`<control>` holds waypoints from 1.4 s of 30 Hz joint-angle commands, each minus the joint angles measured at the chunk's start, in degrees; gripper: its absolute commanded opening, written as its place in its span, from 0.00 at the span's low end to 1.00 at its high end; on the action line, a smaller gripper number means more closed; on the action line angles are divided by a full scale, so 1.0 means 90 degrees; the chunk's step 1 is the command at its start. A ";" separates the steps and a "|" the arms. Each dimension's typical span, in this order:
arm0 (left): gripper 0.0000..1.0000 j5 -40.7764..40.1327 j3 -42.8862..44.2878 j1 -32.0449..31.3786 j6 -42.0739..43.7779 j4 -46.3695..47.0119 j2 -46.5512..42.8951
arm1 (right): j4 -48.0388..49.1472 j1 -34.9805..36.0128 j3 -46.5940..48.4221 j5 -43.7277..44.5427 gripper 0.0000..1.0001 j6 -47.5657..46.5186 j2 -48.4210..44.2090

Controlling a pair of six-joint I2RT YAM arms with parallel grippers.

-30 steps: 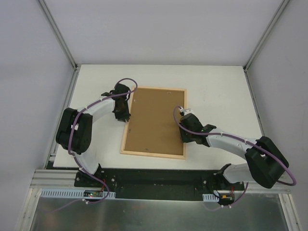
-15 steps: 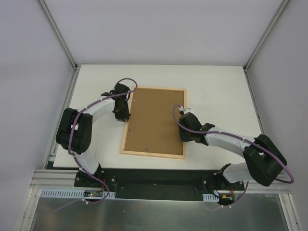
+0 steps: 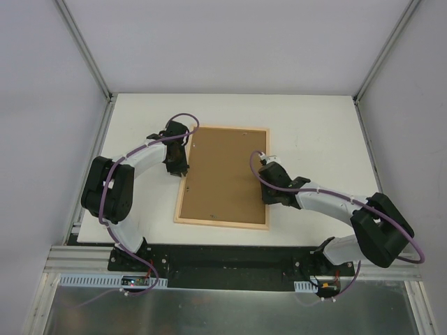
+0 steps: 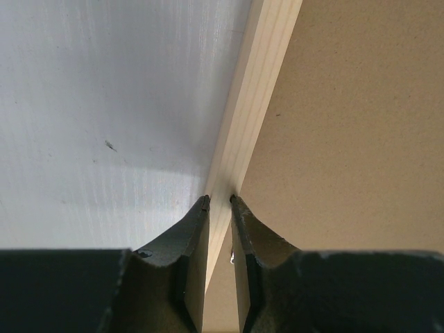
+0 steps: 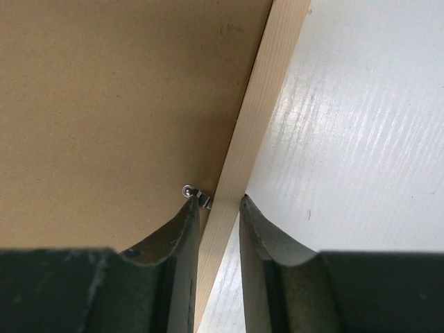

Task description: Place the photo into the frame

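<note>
Right gripper [image 5: 220, 201] has just slid along and clenched the light wooden frame [image 3: 224, 223], brown backing board [image 3: 223, 174] up; left gripper [image 4: 219, 200] stays clamped opposite. Looks like lift-or-flip time.

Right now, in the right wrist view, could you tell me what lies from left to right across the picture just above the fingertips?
Brown backing board → small metal clip → light wooden frame rail → white table.
</note>
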 commanded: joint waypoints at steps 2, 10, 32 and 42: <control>0.17 0.0267 0.0075 -0.0088 -0.0054 -0.0044 -0.0029 | -0.0201 0.0078 0.0097 0.0023 0.14 -0.0083 0.0251; 0.43 0.0297 -0.0178 -0.0254 -0.0123 -0.0063 -0.0809 | -0.0328 -0.0244 0.0058 -0.0143 0.13 -0.0074 0.0182; 0.53 -0.0631 -0.0687 -0.0870 -0.0132 -0.0376 -0.0704 | -0.0416 -0.0801 0.0185 -0.0611 0.14 -0.0210 0.0251; 0.52 -0.0748 -0.0550 -0.0860 -0.0249 -0.0298 -0.0302 | -0.0357 -0.0831 0.0117 -0.0709 0.14 -0.0230 0.0192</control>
